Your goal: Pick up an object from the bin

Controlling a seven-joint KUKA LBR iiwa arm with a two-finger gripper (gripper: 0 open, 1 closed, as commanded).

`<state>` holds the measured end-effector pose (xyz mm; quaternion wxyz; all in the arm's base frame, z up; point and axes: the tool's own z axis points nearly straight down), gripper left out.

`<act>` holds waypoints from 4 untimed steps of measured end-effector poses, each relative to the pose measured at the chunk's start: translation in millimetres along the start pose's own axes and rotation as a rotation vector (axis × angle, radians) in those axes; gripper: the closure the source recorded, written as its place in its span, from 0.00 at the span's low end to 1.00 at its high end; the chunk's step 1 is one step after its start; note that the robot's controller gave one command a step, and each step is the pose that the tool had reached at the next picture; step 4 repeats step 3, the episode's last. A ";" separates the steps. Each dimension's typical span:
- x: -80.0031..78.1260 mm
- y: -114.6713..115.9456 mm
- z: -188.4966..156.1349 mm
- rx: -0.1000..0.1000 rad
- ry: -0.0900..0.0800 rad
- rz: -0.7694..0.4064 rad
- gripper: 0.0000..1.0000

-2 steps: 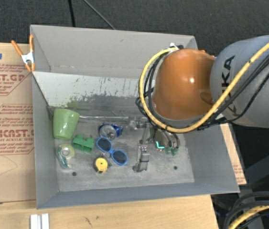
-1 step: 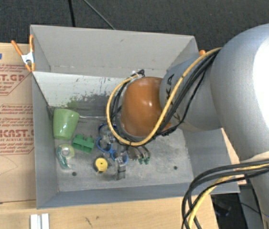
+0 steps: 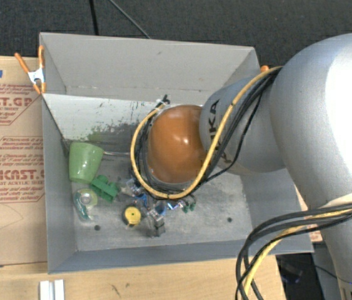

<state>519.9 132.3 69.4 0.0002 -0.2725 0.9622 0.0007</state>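
My gripper pokes out below the arm's orange cover, low over the bin floor near the front middle. Just to its left lies a small yellow round thing, close beside it but apart. Further left sits a dark green blocky piece. A clear round thing with a green tint lies near the bin's left wall. What is directly under the gripper is hidden by the cover and wrist.
A pale green cup lies on its side against the left wall. The big arm and its cables cover the bin's right half. Bare floor shows at the front right.
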 end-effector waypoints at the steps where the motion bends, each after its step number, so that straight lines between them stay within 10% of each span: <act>1: -0.5 -0.2 -1.0 0.000 -0.002 0.002 1.00; 2: 8.1 16.2 -117.3 0.003 -0.008 -0.001 1.00; 3: -15.0 3.0 -184.9 0.003 -0.006 -0.273 1.00; 4: -15.0 3.0 -184.9 0.003 -0.006 -0.273 1.00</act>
